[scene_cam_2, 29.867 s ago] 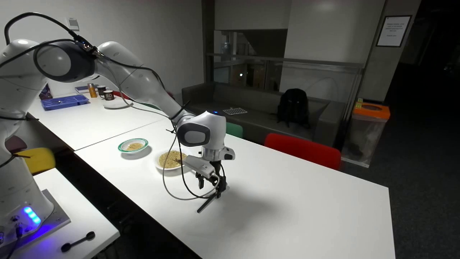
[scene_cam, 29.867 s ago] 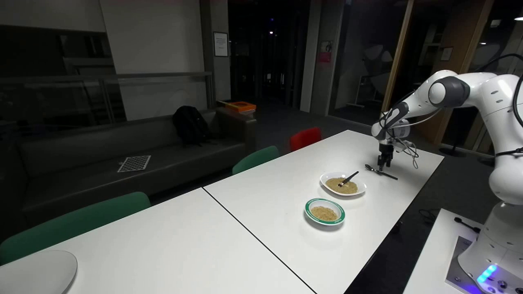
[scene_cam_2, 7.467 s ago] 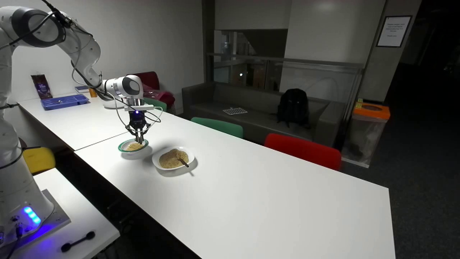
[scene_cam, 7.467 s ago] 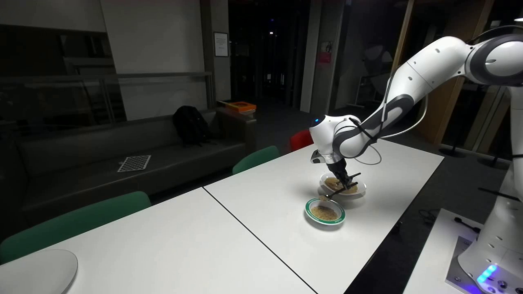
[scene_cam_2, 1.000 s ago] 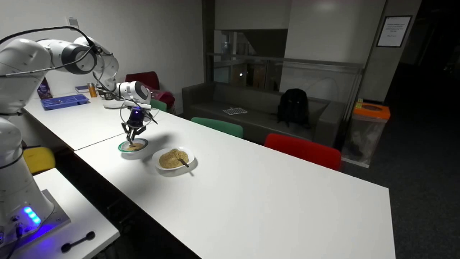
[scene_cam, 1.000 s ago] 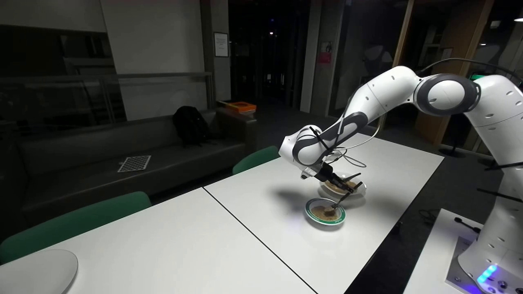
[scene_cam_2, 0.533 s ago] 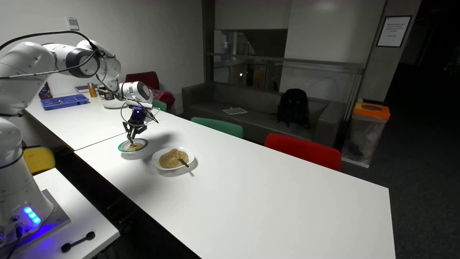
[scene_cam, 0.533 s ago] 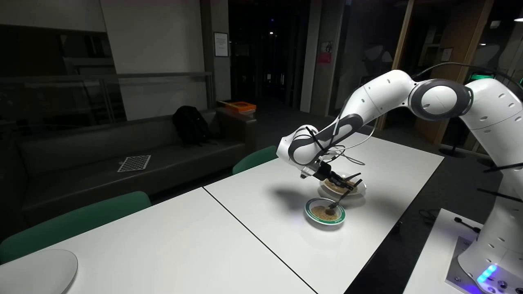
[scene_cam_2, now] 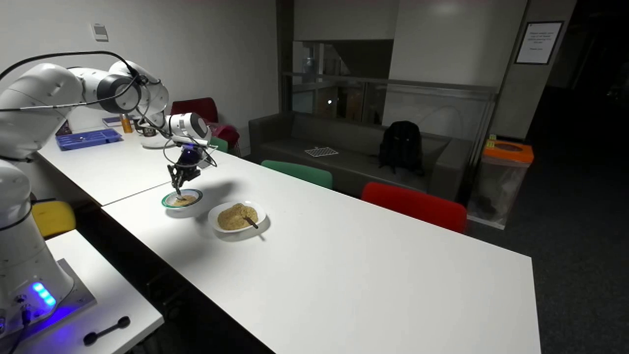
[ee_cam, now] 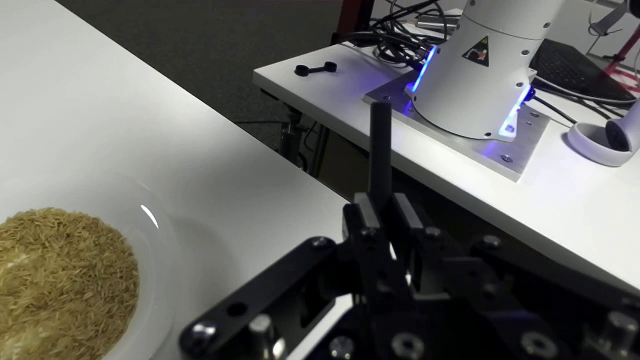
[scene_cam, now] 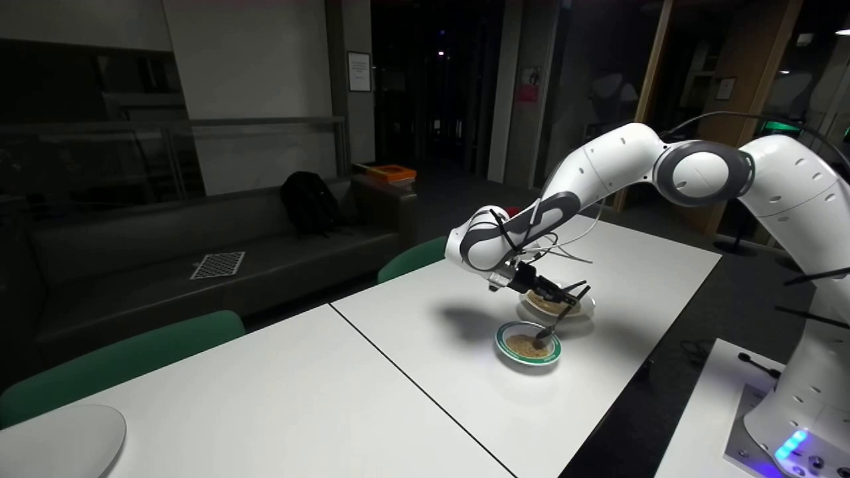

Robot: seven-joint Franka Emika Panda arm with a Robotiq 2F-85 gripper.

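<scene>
My gripper (scene_cam: 570, 300) is shut on the black handle (ee_cam: 380, 150) of a spoon (scene_cam: 561, 317), tilted with its head low. The spoon's head sits over the green-rimmed white bowl (scene_cam: 500, 340), inside its far edge. Whether it touches the grain (scene_cam: 528, 346) there cannot be told. In an exterior view the gripper (scene_cam_2: 178, 185) is just above that bowl (scene_cam_2: 164, 200). Close by stands a white dish (scene_cam_2: 261, 215) heaped with grain (scene_cam_2: 231, 219), with a dark-handled utensil (scene_cam_2: 250, 222) resting in it. The wrist view shows part of this dish (ee_cam: 160, 290) at left.
A large white plate (scene_cam: 63, 438) lies at the near table corner. At the far end are a blue tray (scene_cam_2: 88, 140) and an orange bottle (scene_cam_2: 126, 124). Green chairs (scene_cam_2: 297, 173) and a red chair (scene_cam_2: 415, 205) line one side. A gap separates the table from the robot's stand (ee_cam: 320, 100).
Over the last second the spoon's head has drawn back toward the bowl's far edge and its handle has tipped more upright. The grain on the spoon earlier is no longer seen on it.
</scene>
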